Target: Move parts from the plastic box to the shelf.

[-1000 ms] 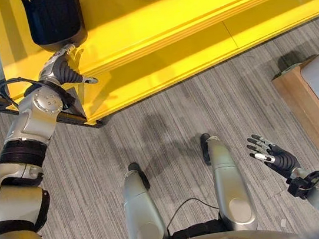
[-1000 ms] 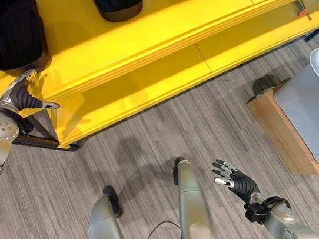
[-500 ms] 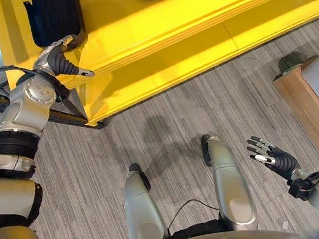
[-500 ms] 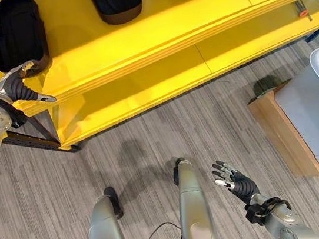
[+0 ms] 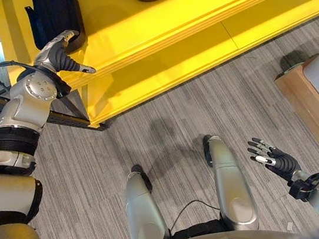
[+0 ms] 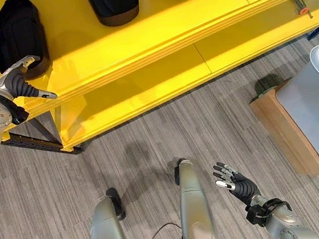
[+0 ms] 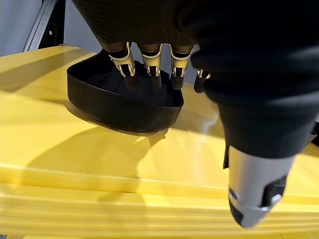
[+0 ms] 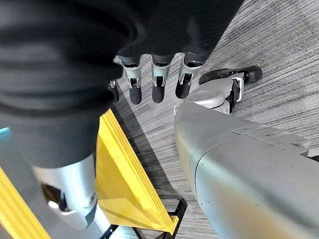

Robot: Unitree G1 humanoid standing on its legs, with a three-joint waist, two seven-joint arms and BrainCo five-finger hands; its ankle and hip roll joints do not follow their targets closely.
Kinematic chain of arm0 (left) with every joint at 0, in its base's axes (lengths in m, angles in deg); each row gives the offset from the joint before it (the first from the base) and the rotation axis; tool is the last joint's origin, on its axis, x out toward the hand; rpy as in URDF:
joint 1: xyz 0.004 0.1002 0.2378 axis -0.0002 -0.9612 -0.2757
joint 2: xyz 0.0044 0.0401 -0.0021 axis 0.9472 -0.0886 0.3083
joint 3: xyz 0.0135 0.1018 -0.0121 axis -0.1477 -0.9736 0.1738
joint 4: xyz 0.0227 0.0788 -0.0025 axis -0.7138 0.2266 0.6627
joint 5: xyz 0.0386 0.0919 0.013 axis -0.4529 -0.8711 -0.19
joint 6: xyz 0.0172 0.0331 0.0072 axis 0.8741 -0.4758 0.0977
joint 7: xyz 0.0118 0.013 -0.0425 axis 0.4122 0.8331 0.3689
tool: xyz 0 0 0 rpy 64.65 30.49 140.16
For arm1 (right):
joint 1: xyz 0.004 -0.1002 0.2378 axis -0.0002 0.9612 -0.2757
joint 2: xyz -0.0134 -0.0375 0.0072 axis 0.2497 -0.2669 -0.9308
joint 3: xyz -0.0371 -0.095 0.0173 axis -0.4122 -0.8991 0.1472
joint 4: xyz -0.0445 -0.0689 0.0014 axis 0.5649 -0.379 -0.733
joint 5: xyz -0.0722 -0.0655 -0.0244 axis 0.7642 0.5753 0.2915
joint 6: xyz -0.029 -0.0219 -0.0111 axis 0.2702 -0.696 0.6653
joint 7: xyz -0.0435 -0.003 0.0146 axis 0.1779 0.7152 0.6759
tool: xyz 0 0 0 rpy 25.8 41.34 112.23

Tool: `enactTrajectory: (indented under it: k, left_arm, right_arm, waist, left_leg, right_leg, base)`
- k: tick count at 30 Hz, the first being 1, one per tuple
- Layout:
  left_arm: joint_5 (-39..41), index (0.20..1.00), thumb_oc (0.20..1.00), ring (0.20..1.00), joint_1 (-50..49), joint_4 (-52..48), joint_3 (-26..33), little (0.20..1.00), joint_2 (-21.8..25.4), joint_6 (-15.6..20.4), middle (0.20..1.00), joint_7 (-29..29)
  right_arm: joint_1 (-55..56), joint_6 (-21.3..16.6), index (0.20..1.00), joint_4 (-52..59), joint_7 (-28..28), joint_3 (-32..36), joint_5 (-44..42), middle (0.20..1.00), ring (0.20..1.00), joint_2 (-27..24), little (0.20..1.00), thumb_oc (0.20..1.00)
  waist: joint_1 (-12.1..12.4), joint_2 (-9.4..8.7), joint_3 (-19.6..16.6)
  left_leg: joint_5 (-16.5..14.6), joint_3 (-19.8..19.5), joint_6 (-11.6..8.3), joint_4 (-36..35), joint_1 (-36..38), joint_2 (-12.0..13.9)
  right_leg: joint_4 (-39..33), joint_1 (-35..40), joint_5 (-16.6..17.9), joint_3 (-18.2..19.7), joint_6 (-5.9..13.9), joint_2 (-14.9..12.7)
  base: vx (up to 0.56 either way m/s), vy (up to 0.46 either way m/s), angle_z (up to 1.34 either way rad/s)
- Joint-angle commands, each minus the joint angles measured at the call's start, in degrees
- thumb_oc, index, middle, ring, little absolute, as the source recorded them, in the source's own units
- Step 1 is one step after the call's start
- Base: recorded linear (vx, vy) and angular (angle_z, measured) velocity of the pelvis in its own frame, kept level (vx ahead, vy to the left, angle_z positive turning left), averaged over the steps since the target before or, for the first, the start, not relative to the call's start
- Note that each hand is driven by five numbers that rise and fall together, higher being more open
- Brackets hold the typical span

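Left eye view: the left robot hand (image 5: 60, 55) is at the front edge of the yellow shelf (image 5: 151, 19), fingers straight and relaxed, holding nothing. A black part (image 5: 57, 18) lies on the shelf just behind this hand. Compared with 1.0 s ago, the hand sits higher and closer to the part. The right robot hand (image 5: 272, 158) hangs over the floor (image 5: 146, 109), well apart from the shelf, fingers spread, empty and unchanged.

Right eye view: four black parts lie on the shelf; a grey plastic box (image 6: 318, 109) rests on a wooden stand (image 6: 283, 132), right of the shelf.

Left wrist view: straight fingers (image 7: 151, 62) hover just over the part's rim.

Right wrist view: straight fingers (image 8: 158, 79) point over the floor.
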Motion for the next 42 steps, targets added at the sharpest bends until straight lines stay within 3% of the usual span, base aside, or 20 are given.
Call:
enactTrajectory:
  k: [1, 12, 14, 15, 16, 17, 19, 22, 23, 25, 32, 42]
  left_arm:
    - [1.84, 1.000, 1.000, 1.000, 0.41, -0.73, 1.97, 1.000, 4.12, 1.97, 1.000, 0.35]
    - [1.63, 1.000, 1.000, 1.000, -3.40, -5.86, 4.65, 1.000, 4.93, 2.94, 1.000, 0.85]
    - [2.67, 1.000, 1.000, 1.000, -7.04, -10.44, 7.50, 1.000, 5.64, 3.54, 1.000, 0.65]
    - [-3.66, 1.000, 1.000, 1.000, -46.48, -28.70, 23.29, 1.000, -11.87, 10.45, 1.000, -0.62]
    - [-3.68, 1.000, 1.000, 1.000, -46.50, -28.71, 23.37, 1.000, -11.95, 10.44, 1.000, -0.62]
    - [-3.19, 1.000, 1.000, 1.000, -46.66, -28.42, 23.54, 1.000, -11.82, 10.92, 1.000, -0.09]
    - [-2.46, 1.000, 1.000, 1.000, -45.49, -30.26, 22.99, 1.000, -10.97, 10.80, 1.000, -0.26]
    - [-3.07, 1.000, 1.000, 1.000, -41.11, -30.10, 19.92, 1.000, -9.88, 11.04, 1.000, 0.51]
    - [-3.03, 1.000, 1.000, 1.000, -38.83, -28.61, 18.43, 1.000, -9.90, 11.20, 1.000, 1.97]
    - [-2.74, 1.000, 1.000, 1.000, -37.75, -28.32, 17.83, 1.000, -9.83, 11.06, 1.000, 1.80]
    - [-5.38, 1.000, 1.000, 1.000, -29.56, -21.65, 14.65, 1.000, -8.46, 10.84, 1.000, 5.00]
    - [-5.11, 1.000, 1.000, 1.000, -30.09, -19.84, 19.06, 1.000, -5.83, 10.32, 1.000, 6.44]
  right_arm:
    - [1.04, -1.67, 1.000, -1.12, 1.11, -1.16, -1.64, 1.000, 1.000, 0.50, 1.000, 1.000]
    - [0.52, -1.80, 1.000, -0.75, 1.07, -1.18, -2.02, 1.000, 1.000, 1.05, 1.000, 1.000]
    - [0.79, -2.03, 1.000, -0.22, 1.28, -0.70, -2.25, 1.000, 1.000, 1.37, 1.000, 1.000]
    - [1.61, -2.15, 1.000, 3.36, 4.04, 2.29, -3.27, 1.000, 1.000, -3.97, 1.000, 1.000]
    - [1.51, -2.18, 1.000, 3.29, 4.04, 2.24, -3.27, 1.000, 1.000, -4.05, 1.000, 1.000]
    - [0.46, -2.32, 1.000, 3.06, 3.86, 1.57, -3.15, 1.000, 1.000, -4.56, 1.000, 1.000]
    - [-0.92, -2.50, 1.000, 3.39, 3.60, 1.05, -3.50, 1.000, 1.000, -4.60, 1.000, 1.000]
    - [-1.69, -3.70, 1.000, 4.39, 2.20, 0.80, -3.47, 1.000, 1.000, -2.97, 1.000, 1.000]
    - [-3.10, -3.87, 1.000, 4.31, 1.67, -0.80, -3.37, 1.000, 1.000, -2.13, 1.000, 1.000]
    - [-3.16, -4.00, 1.000, 4.46, 1.67, -1.22, -3.51, 1.000, 1.000, -1.87, 1.000, 1.000]
    - [-3.94, -3.35, 1.000, 3.88, 2.71, -4.63, -3.59, 1.000, 1.000, -1.21, 1.000, 1.000]
    - [-2.64, -2.99, 1.000, 4.04, 4.76, -3.92, -3.16, 1.000, 1.000, -2.32, 1.000, 1.000]
  waist:
    - [-0.33, -1.48, -4.32]
    - [-0.08, -1.47, -4.31]
    - [0.08, -1.40, -4.21]
    - [3.74, 3.29, -9.15]
    - [3.68, 3.27, -9.13]
    - [3.30, 3.84, -8.93]
    - [2.71, 4.61, -7.41]
    - [1.70, 3.35, -4.61]
    - [2.01, 2.75, -3.42]
    - [2.02, 2.57, -2.88]
    - [0.95, 0.23, -1.55]
    - [0.18, -0.71, -1.55]
  left_leg:
    - [4.45, -5.38, 0.53, -1.34, -3.81, 1.58]
    - [4.50, -5.18, 0.48, -1.95, -2.79, 1.43]
    - [4.46, -5.28, 0.49, -1.88, -2.66, 1.46]
    - [21.55, -5.82, 3.52, -31.86, 11.80, 4.03]
    - [21.80, -5.72, 3.47, -32.30, 12.03, 3.99]
    - [19.94, -5.62, 3.64, -32.93, 13.32, 4.51]
    - [18.68, -7.29, 3.23, -30.10, 11.59, 2.16]
    - [14.71, -5.47, 2.54, -21.92, 8.68, -0.62]
    - [12.15, -4.45, 2.76, -19.50, 8.49, -2.25]
    - [11.19, -3.60, 2.92, -17.73, 7.51, -2.71]
    - [8.43, -0.52, 3.90, -14.83, 4.72, -3.20]
    - [7.11, 1.35, 4.02, -14.19, 4.33, -2.80]
  right_leg:
    - [-7.12, 4.40, 6.79, 2.16, 5.10, -4.66]
    - [-7.49, 5.38, 6.87, 2.16, 5.13, -4.70]
    - [-7.46, 5.74, 6.78, 2.08, 5.05, -4.77]
    - [-23.50, 24.50, 2.67, -8.75, 1.11, -0.20]
    - [-23.17, 24.34, 2.50, -8.68, 1.11, -0.27]
    - [-20.75, 23.01, 1.61, -7.62, 1.30, -0.67]
    - [-19.50, 21.93, 1.80, -5.77, 1.65, -2.27]
    - [-18.98, 23.17, 1.89, -5.63, 1.80, -6.27]
    - [-19.85, 23.08, 2.89, -3.79, 2.56, -7.64]
    - [-21.04, 22.90, 3.84, -3.18, 2.96, -8.43]
    - [-25.77, 19.08, 8.60, -0.08, 4.62, -9.25]
    - [-27.51, 17.06, 10.14, 1.29, 5.19, -8.93]
  base:
    - [0.00, 0.000, 0.00]
    - [0.00, 0.000, 0.00]
    - [-0.01, 0.018, 0.00]
    - [-0.01, 0.030, 0.00]
    - [0.00, 0.124, 0.00]
    - [0.00, 0.219, -0.15]
    - [-0.02, 0.321, -0.24]
    - [0.04, 0.264, 0.18]
    - [0.03, 0.233, 0.43]
    - [0.01, 0.186, -0.05]
    - [0.01, 0.104, -0.36]
    - [0.02, 0.012, -0.17]
